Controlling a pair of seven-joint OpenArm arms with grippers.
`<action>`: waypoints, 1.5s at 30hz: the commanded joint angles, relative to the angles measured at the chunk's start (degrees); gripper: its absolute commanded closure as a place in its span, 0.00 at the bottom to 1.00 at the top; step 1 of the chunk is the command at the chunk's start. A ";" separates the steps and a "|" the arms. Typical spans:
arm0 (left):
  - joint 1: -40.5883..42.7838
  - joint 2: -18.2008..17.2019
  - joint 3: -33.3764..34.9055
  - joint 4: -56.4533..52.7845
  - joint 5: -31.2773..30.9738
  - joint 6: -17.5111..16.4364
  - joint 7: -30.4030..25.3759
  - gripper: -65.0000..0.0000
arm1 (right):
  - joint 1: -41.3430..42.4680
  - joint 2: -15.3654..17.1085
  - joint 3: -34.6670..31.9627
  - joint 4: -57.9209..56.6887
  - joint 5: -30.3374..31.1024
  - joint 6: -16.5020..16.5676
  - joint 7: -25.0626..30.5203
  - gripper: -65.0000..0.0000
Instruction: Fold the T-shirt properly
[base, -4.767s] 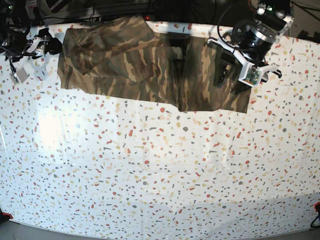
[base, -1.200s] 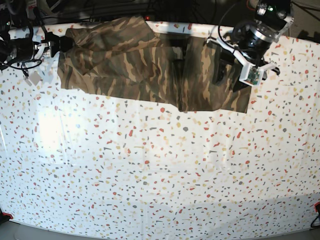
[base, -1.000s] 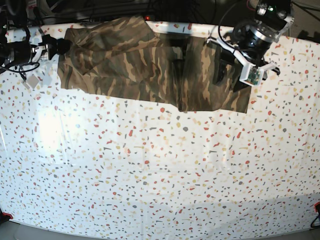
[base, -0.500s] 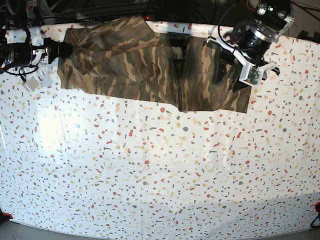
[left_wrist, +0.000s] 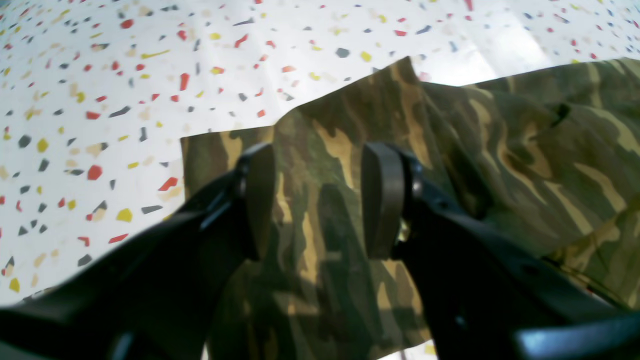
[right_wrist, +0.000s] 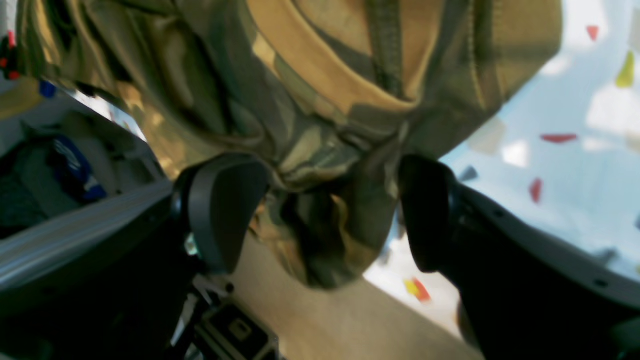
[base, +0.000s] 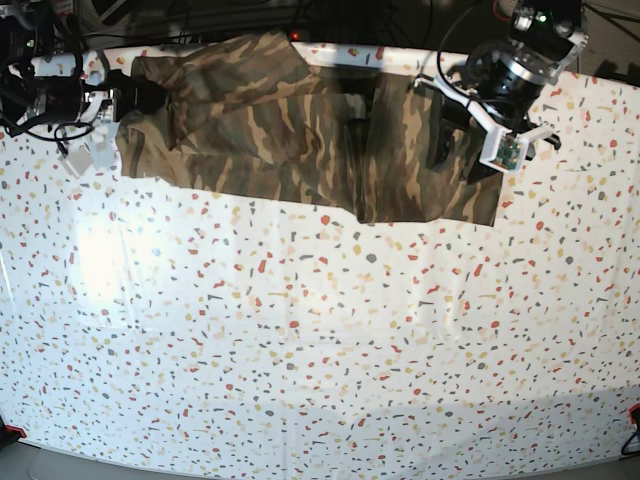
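So we're somewhere in the middle of this fold, we'd say. The T-shirt (base: 300, 140) is lying along the far edge of the speckled table (base: 320, 330) as a long flat band, so at least one lengthwise fold looks done. It's still way too wide to call folded though, and the end on the base view's left is bunched up and looks to spill a bit over the table edge.

The left gripper (left_wrist: 317, 200) hovers over the flat end of the shirt, jaws spread with cloth visible between them and nothing pinched. The right gripper (right_wrist: 330, 215) is at the rumpled end, jaws wide apart on either side of a hanging lump of fabric. The wrist view is blurry, so we can't really tell if the pads are touching the cloth, but it doesn't look clamped.

Remaining as we see it: grab both ends and bring them together crosswise.
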 joint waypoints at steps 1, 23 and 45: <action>0.02 -0.22 -0.09 1.01 -0.42 -0.04 -1.49 0.58 | 0.00 -0.31 -0.22 0.31 -1.03 0.21 -0.07 0.29; 0.00 -0.22 -0.09 1.01 -0.37 -0.04 -1.49 0.58 | 0.02 -0.31 0.61 0.33 -0.98 0.21 5.64 1.00; -0.39 -0.22 -1.11 -12.41 19.17 8.81 -5.90 0.58 | 0.15 4.37 13.79 1.03 14.37 0.21 -2.32 1.00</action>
